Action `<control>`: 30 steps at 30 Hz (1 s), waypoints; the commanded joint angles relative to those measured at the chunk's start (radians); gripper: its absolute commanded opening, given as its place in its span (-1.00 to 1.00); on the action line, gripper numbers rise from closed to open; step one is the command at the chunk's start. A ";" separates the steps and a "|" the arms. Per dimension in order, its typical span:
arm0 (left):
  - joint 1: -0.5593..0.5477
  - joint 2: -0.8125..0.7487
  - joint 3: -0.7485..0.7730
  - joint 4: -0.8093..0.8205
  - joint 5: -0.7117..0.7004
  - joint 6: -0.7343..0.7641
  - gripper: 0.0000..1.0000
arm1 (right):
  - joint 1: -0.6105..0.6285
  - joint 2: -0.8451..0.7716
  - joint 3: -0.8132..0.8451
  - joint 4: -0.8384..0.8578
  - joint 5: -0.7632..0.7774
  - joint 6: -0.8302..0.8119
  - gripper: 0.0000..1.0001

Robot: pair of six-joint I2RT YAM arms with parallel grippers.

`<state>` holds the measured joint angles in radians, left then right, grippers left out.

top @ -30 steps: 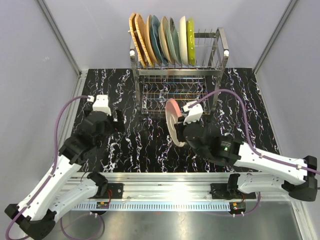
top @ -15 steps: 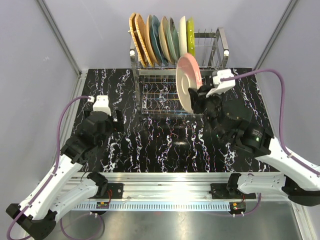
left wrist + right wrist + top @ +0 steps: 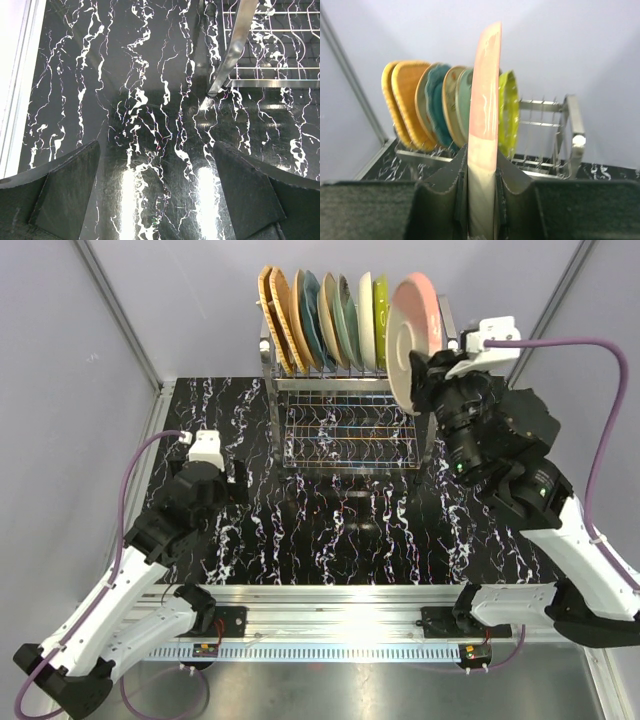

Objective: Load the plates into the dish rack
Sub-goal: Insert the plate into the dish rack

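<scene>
Arms, two of them, rise from the near edge of the black, white-veined table (image 3: pixel 330 530). On the left, the left gripper (image 3: pixel 156 165) hangs low over the tabletop with its two fingers spread as wide as they go and nothing between them. One foot of the dish rack (image 3: pixel 330 381) shows just beyond it in the left wrist view. Farther back on the right, the right gripper (image 3: pixel 481 155) is raised high, its two fingers pinched narrow on the lower rim of one pink-edged plate (image 3: pixel 412 335). That plate stands upright on edge over the right end of the rack's top tier, its cream face turned left; whether it touches the tines cannot be told. At the far side of the table stands the single two-tier steel rack. At least eight plates (image 3: pixel 330 315) stand on edge in its top row, overlapping too closely for a surer count. From the left they are two orange woven plates (image 3: pixel 275 305), one tan, one teal, one printed cream, one pale green, one plain cream and, just beside the held plate, one yellow-green plate (image 3: pixel 381 305).
</scene>
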<state>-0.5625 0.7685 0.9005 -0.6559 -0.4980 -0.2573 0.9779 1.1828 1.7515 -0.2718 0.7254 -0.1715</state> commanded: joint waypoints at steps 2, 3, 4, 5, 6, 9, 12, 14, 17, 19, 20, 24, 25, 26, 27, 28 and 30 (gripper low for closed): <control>0.006 0.005 -0.005 0.052 -0.017 0.015 0.98 | -0.088 0.043 0.127 0.134 -0.060 -0.065 -1.00; 0.006 0.006 -0.006 0.052 -0.017 0.015 0.98 | -0.129 0.058 0.166 0.103 -0.081 -0.060 -1.00; 0.006 0.006 -0.006 0.050 -0.016 0.013 0.98 | -0.158 0.087 0.180 0.076 -0.101 -0.039 -1.00; 0.006 0.006 -0.006 0.050 -0.016 0.013 0.98 | -0.185 0.100 0.189 0.075 -0.124 -0.027 -1.00; 0.006 0.006 -0.006 0.050 -0.016 0.013 0.98 | -0.214 0.112 0.207 0.057 -0.168 -0.010 -1.00; 0.006 0.008 -0.006 0.052 -0.011 0.013 0.98 | -0.355 0.165 0.241 0.020 -0.275 0.064 -1.00; 0.006 0.006 -0.011 0.050 -0.023 0.016 0.98 | -0.444 0.211 0.255 0.034 -0.331 0.101 -1.00; 0.006 0.009 -0.012 0.044 -0.034 0.016 0.98 | -0.470 0.256 0.282 0.023 -0.348 0.099 -1.00; 0.006 0.011 -0.012 0.044 -0.043 0.016 0.98 | -0.478 0.302 0.342 0.026 -0.365 0.066 -1.00; 0.006 0.012 -0.012 0.047 -0.040 0.018 0.98 | -0.478 0.325 0.382 0.029 -0.365 0.046 -1.00; 0.006 0.014 -0.014 0.047 -0.040 0.018 0.98 | -0.478 0.349 0.400 0.023 -0.363 0.026 -1.00; 0.006 0.020 -0.012 0.047 -0.042 0.016 0.98 | -0.482 0.411 0.494 0.019 -0.359 -0.014 -1.00; 0.007 0.020 -0.012 0.047 -0.042 0.016 0.98 | -0.485 0.423 0.509 0.020 -0.362 -0.025 -1.00; 0.007 0.023 -0.015 0.048 -0.040 0.016 0.98 | -0.487 0.446 0.529 0.010 -0.368 -0.029 -1.00; 0.006 0.023 -0.015 0.047 -0.039 0.016 0.98 | -0.487 0.458 0.570 0.002 -0.376 -0.033 -1.00; 0.006 0.025 -0.014 0.047 -0.039 0.016 0.98 | -0.487 0.469 0.589 -0.003 -0.377 -0.031 -1.00; 0.006 0.028 -0.015 0.047 -0.040 0.016 0.98 | -0.487 0.491 0.626 -0.010 -0.388 -0.026 -1.00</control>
<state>-0.5606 0.7921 0.8894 -0.6559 -0.5095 -0.2508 0.4881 1.6806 2.2677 -0.4484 0.4080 -0.1898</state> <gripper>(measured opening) 0.988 0.245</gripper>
